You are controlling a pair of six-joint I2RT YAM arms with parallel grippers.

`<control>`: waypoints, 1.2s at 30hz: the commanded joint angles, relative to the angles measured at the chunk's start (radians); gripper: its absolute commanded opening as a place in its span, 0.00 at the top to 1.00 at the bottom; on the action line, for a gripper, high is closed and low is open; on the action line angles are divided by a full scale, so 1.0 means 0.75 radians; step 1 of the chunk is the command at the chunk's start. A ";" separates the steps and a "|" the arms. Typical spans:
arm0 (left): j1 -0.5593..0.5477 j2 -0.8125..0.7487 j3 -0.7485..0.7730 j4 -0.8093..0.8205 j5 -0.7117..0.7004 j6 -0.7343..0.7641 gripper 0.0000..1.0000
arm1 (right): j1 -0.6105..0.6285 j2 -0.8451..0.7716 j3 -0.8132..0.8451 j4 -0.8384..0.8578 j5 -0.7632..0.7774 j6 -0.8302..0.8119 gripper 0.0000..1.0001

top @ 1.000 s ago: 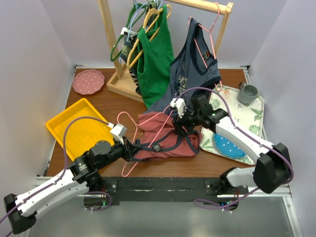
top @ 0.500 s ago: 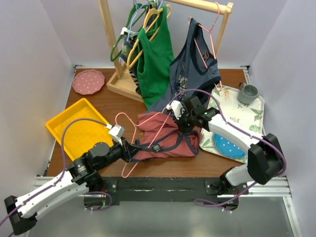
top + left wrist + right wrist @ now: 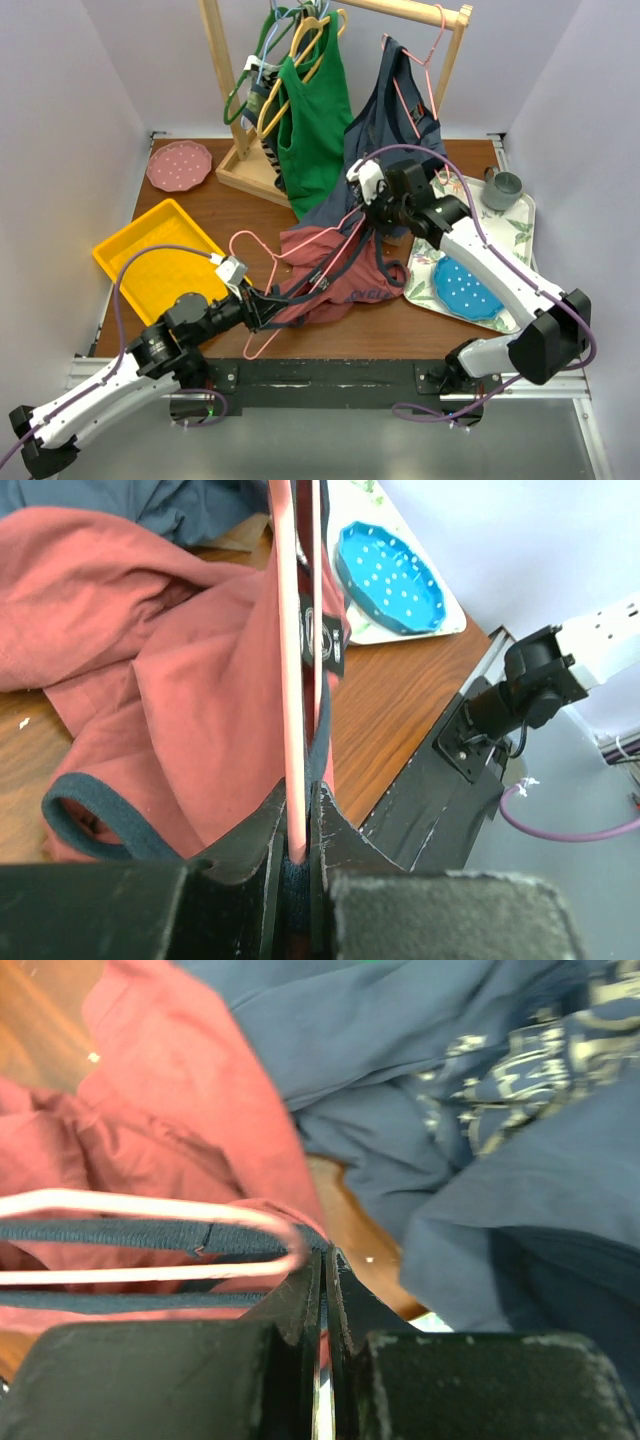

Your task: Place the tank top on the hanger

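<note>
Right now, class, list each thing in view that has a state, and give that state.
tank top: crumpled on the table, one strap lifted, not hung.
hanger: threaded partly into the tank top, off the rack.
left end effector: shut on the hanger.
right end effector: shut on the tank top's navy trim.
navy tank top: hanging on the rack.
green tank top: hanging on the rack.
mug: upright.

A green tank top (image 3: 315,120) hangs on the wooden rack (image 3: 216,70). A grey mug (image 3: 502,188) sits on the floral tray (image 3: 505,235).
</note>
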 commanded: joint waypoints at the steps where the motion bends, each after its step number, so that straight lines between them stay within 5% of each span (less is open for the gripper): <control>1: 0.004 0.043 0.069 0.017 0.032 0.047 1.00 | -0.034 0.028 0.138 -0.026 0.110 0.027 1.00; 19: 0.004 0.415 0.329 -0.198 0.046 0.263 1.00 | -0.089 0.054 0.320 -0.082 0.116 -0.028 1.00; 22: 0.004 0.478 0.364 -0.206 0.011 0.280 1.00 | -0.091 0.050 0.347 -0.137 -0.023 -0.069 1.00; 26: 0.004 0.566 0.439 -0.178 0.026 0.349 1.00 | -0.085 0.044 0.438 -0.439 -0.499 -0.380 0.96; 29: 0.004 0.644 0.497 -0.145 0.060 0.415 1.00 | -0.064 0.022 0.461 -0.535 -0.716 -0.466 0.83; 36: 0.004 0.667 0.605 -0.183 0.226 0.627 1.00 | -0.079 -0.082 0.588 -0.623 -0.526 -0.531 0.10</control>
